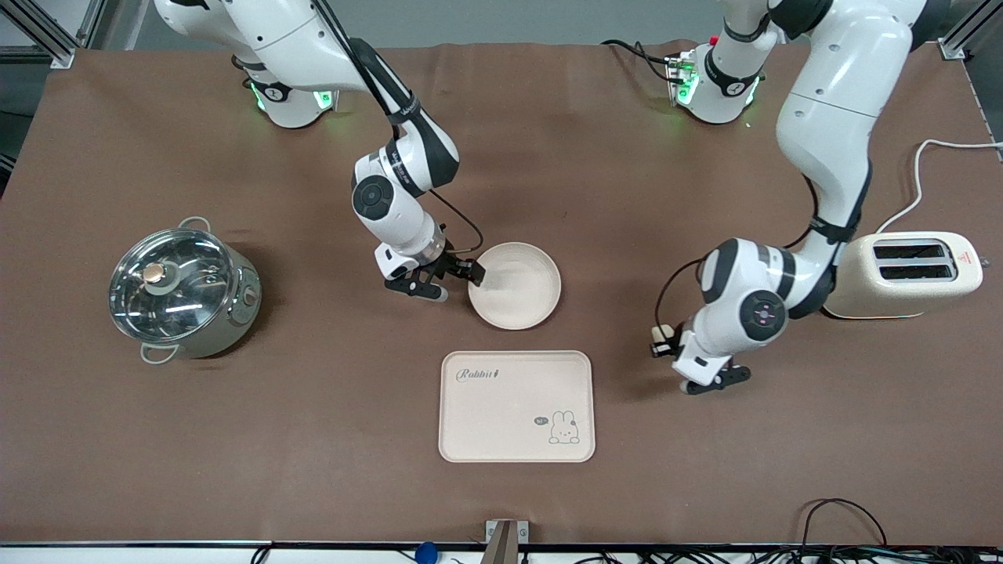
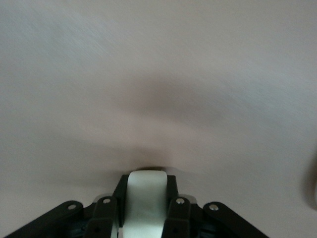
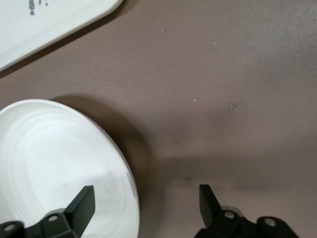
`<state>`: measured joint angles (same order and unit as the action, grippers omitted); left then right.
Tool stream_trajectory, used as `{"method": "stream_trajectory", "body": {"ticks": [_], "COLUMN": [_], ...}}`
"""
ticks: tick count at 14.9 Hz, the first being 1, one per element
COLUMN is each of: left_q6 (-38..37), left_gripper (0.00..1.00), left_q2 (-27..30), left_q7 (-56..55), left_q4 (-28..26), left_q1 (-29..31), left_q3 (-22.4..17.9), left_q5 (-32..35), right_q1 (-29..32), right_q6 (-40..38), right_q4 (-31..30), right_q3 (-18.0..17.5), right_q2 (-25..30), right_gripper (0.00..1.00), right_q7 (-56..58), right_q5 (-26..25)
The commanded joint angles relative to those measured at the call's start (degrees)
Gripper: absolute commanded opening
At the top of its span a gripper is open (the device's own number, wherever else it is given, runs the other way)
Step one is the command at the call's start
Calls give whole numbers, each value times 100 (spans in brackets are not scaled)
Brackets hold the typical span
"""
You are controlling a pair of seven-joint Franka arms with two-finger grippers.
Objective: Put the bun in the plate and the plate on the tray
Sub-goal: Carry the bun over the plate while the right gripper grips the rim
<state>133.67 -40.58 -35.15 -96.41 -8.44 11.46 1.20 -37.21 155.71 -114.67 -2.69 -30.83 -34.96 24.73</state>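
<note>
The round cream plate (image 1: 526, 276) lies on the brown table, farther from the front camera than the rabbit tray (image 1: 513, 407). My right gripper (image 1: 458, 283) is open and low at the plate's rim on the right arm's side. In the right wrist view (image 3: 146, 191) one finger is over the plate (image 3: 49, 158) and the other is over bare table; a corner of the tray (image 3: 49, 20) shows there too. My left gripper (image 1: 715, 381) is low over the table beside the tray, toward the left arm's end. It is shut on the pale bun (image 2: 146, 198), which is partly hidden in the front view.
A steel pot with a glass lid (image 1: 182, 291) stands toward the right arm's end. A cream toaster (image 1: 913, 274) with a white cable stands toward the left arm's end, close to the left arm's elbow.
</note>
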Motion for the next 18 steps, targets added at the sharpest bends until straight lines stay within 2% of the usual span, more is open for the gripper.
{"method": "stream_trajectory", "body": {"ticks": [1,3,5,8,10,13,15,18], "left_q6": [-174,-183,-174,-174,-131,-96,27,116], "left_gripper": [34,34,34,34,35,37,44,49], "left_q2": [252,261,252,138,42,-108,-178,-249], "left_q7": [-902,-1562,-2081,-2793,-3110,-3559,-3604,-3700], "left_q4": [-9,70,175,360,395,395,395,395], "left_q1": [-210,-228,-298,-701,-895,-1238,-1265,-1370], "left_q3": [241,627,900,981,981,954,954,945], "left_q5": [-85,-94,-68,-85,-94,-59,-59,-59], "right_q1": [-181,-207,-207,-199,-199,-199,-199,-199], "right_q6": [30,30,21,21,12,12,12,12], "right_q4": [190,260,260,260,260,260,252,252], "right_q3": [85,85,76,85,85,85,85,76], "right_q2": [-186,-248,-248,-257,-257,-265,-265,-265], "right_gripper": [89,83,72,54,48,47,46,40], "right_q7": [-37,-37,-37,-37,-29,-28,-28,-28], "right_q5": [120,120,111,102,102,93,85,85]}}
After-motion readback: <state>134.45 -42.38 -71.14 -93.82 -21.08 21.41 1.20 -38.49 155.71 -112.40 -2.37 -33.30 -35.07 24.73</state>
